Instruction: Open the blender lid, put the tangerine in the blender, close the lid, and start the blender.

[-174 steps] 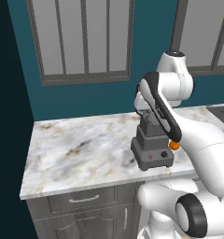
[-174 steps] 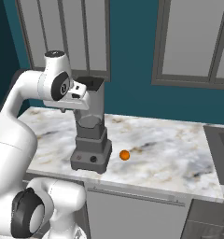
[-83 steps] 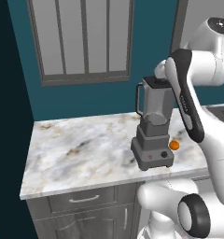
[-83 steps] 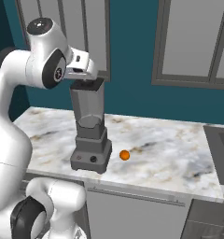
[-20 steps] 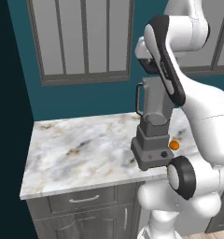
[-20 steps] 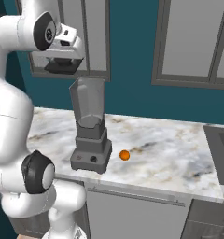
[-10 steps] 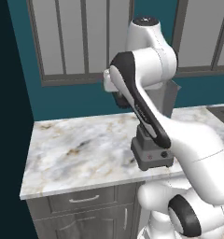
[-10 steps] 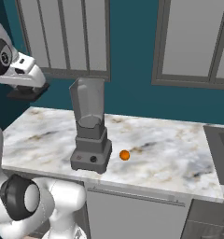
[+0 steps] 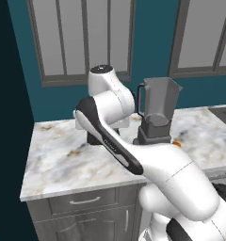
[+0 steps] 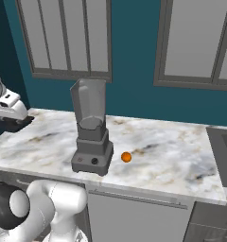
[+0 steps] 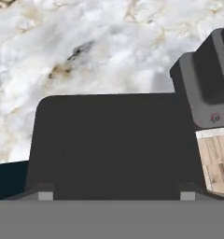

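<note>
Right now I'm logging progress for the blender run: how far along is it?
Done: the blender pitcher stands open, its top bare. In hand: the blender lid, a flat black square, sits between the fingers, above the marble counter to the blender's left. Left: the tangerine lies on the counter beside the base, so loading, closing and starting remain.

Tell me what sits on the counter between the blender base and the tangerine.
Nothing: in the right base view the blender and the tangerine stand apart, with only bare marble counter between them.
</note>
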Tool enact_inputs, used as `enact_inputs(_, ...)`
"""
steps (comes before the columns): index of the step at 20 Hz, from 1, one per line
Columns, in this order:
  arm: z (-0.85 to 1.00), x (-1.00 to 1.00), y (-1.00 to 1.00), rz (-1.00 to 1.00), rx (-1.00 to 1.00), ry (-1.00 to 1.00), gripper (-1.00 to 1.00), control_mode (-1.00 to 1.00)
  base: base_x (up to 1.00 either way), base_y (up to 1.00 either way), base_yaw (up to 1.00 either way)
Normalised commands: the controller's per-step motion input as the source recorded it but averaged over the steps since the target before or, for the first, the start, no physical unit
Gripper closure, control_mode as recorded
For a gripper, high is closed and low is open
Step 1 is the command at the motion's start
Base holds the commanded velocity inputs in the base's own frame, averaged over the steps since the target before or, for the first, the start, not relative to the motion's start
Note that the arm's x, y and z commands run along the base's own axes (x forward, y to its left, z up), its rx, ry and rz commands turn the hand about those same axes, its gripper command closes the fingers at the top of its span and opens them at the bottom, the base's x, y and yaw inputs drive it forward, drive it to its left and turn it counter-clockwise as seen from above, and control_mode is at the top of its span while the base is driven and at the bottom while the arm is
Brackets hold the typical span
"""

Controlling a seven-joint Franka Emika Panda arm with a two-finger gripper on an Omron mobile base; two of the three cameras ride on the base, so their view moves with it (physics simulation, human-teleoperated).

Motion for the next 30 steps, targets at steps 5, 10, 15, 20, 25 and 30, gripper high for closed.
enact_inputs(5,-0.99,0.72,0.14,-0.02,0.00,0.15,1.00,-1.00,0.00,0.00,0.00)
enact_inputs(10,-0.93,0.45,0.01,0.00,0.00,0.05,1.00,-1.00,0.00,0.00,0.00)
enact_inputs(15,-0.84,0.28,0.01,0.00,0.00,-0.01,1.00,-1.00,0.00,0.00,0.00)
enact_inputs(20,-0.71,0.30,0.00,0.00,0.00,-0.06,1.00,-1.00,0.00,0.00,0.00)
enact_inputs(25,-0.52,0.28,0.03,0.00,0.00,-0.06,1.00,-1.00,0.00,0.00,0.00)
enact_inputs(30,-0.48,0.16,0.01,-0.01,0.00,-0.04,-1.00,-1.00,0.00,0.00,0.00)
